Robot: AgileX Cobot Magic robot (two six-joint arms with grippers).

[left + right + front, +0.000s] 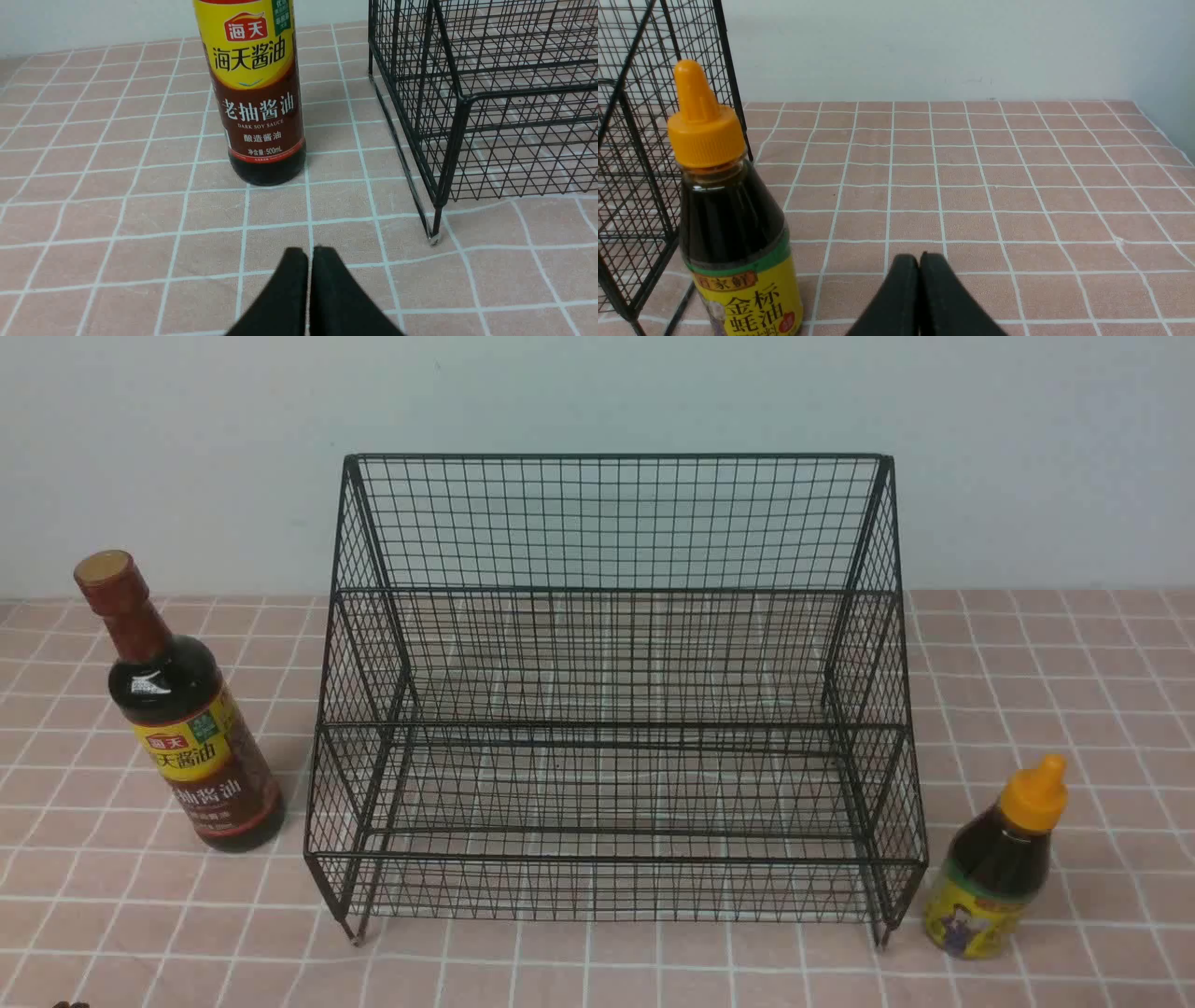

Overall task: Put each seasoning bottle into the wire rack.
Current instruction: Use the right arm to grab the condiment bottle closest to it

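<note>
Down at the lower edge of the left wrist view, the left gripper [310, 254] has its fingertips closed together with nothing between them; the right gripper [920, 259], at the lower edge of its own wrist view, is likewise closed and empty. In the front view, the short bottle [997, 863] with the orange-yellow pointed cap stands at the lower right of the frame, just beside the rack. The black wire rack [611, 857] fills the middle of the frame, its tiers bare. At the left of the frame, the tall soy sauce bottle [196, 747] stands upright on the pink tiled surface [1074, 691], near the rack. Behind everything, a pale wall [597, 392] spans the top.
</note>
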